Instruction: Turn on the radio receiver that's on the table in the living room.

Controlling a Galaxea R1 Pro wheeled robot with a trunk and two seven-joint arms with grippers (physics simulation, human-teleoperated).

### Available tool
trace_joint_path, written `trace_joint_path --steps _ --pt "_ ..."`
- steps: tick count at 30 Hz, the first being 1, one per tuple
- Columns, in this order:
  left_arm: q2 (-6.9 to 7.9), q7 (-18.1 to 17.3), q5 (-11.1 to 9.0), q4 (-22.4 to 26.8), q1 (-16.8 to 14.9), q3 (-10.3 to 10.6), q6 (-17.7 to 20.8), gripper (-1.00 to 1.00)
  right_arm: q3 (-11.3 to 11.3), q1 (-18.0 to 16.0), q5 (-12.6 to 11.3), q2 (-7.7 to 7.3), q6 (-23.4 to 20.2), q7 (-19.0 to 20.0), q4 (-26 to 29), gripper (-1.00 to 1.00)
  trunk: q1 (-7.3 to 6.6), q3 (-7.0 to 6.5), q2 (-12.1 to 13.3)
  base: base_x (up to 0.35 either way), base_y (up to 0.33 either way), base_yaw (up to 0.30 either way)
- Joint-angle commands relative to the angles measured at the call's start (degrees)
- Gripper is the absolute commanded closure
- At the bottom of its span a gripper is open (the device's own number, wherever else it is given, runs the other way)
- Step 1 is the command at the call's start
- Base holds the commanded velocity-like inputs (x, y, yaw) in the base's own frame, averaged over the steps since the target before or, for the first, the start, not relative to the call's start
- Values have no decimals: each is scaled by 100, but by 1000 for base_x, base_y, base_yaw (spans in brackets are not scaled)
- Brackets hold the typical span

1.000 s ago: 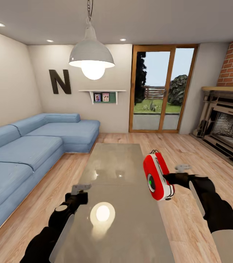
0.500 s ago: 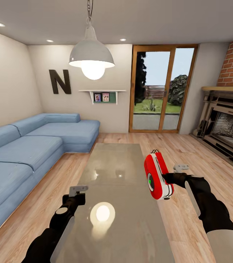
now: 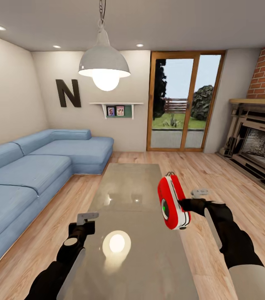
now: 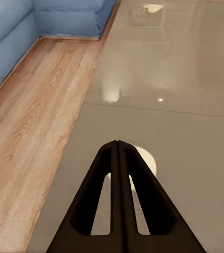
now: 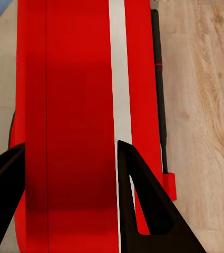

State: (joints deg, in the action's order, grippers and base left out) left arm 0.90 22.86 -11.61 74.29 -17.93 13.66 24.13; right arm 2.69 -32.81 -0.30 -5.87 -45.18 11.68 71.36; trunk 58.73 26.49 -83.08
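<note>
The red radio receiver [image 3: 172, 202], with white side panel and green-lit round dial, hangs in the air over the right edge of the long glossy grey table [image 3: 130, 187]. My right gripper [image 3: 182, 205] is shut on it from the right; up close its red body [image 5: 80, 121] sits between the two black fingers [image 5: 138, 200]. My left gripper [image 3: 85, 220] hovers low over the table's near left part, its fingers [image 4: 117, 200] pressed together and holding nothing.
A blue corner sofa [image 3: 32, 166] runs along the left. The brick fireplace [image 3: 259, 146] stands at right, glass doors [image 3: 184, 104] at the back. A white pendant lamp [image 3: 104, 62] hangs above the table. Wood floor [image 3: 215, 175] lies on both sides.
My right gripper has carried the radio a little to the left and very slightly down, nearer over the table. My left gripper has drifted slightly left and lower.
</note>
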Motion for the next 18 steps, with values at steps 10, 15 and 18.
trace_joint_path --steps 10,15,18 --pt "-10 -1 0 5 0 16 -4 100 -169 5 -5 95 8 -8 34 100 0 0 0 0 0 0" --pt "-16 -1 0 12 0 89 1 100 -336 3 -3 205 6 -20 -152 100 0 0 0 0 0 0" --pt "-19 5 0 15 0 100 3 100 -439 3 2 302 1 -24 -263 100 0 0 0 0 0 0"
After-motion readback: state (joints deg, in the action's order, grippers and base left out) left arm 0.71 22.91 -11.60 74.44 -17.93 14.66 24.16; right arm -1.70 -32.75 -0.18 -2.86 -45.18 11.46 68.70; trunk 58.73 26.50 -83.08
